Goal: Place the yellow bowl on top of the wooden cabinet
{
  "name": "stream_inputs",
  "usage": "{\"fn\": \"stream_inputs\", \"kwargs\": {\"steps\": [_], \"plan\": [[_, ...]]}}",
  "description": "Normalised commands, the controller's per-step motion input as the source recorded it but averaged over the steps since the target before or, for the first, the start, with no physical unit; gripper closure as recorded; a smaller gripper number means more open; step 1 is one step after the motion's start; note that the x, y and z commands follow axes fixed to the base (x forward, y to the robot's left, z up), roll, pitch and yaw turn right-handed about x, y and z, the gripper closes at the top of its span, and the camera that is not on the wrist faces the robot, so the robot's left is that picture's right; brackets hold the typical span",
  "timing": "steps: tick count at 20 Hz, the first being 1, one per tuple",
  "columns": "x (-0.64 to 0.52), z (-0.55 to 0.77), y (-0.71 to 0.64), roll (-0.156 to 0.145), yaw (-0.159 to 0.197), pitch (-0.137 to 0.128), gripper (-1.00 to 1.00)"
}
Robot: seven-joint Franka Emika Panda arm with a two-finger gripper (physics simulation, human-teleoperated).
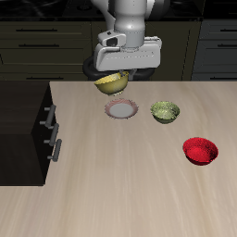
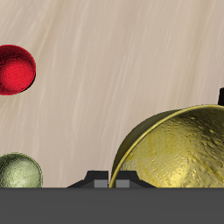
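The yellow bowl (image 1: 112, 83) hangs tilted in the air near the back of the table, with my gripper (image 1: 115, 74) shut on its rim. In the wrist view the yellow bowl (image 2: 179, 150) fills much of the frame, its mottled inside facing the camera. The wooden cabinet (image 1: 20, 125), very dark with three silver bar handles, stands at the table's side, some way from the bowl. Its flat top lies lower than the held bowl.
A small white plate (image 1: 121, 109) lies on the table just below the held bowl. An olive-green bowl (image 1: 166, 111) (image 2: 17, 171) sits beside the plate. Nearer the front edge rests a red bowl (image 1: 200, 150) (image 2: 15, 70).
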Motion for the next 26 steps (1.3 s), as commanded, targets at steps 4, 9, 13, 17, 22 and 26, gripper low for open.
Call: {"fn": "stream_inputs", "kwargs": {"steps": [4, 9, 13, 17, 22, 26], "plan": [[-0.08, 0.11, -0.06, -0.006, 0.003, -0.023, 1.0], [-0.06, 0.02, -0.04, 0.001, 0.009, -0.003, 1.0], [-0.03, 0.03, -0.08, -0.012, 0.006, -0.004, 1.0], [-0.03, 0.05, -0.08, -0.009, 0.006, -0.006, 1.0], [-0.04, 0.04, -0.09, -0.014, 0.008, -0.002, 1.0], [-0.05, 0.04, -0.24, -0.044, 0.004, 0.015, 1.0]]}}
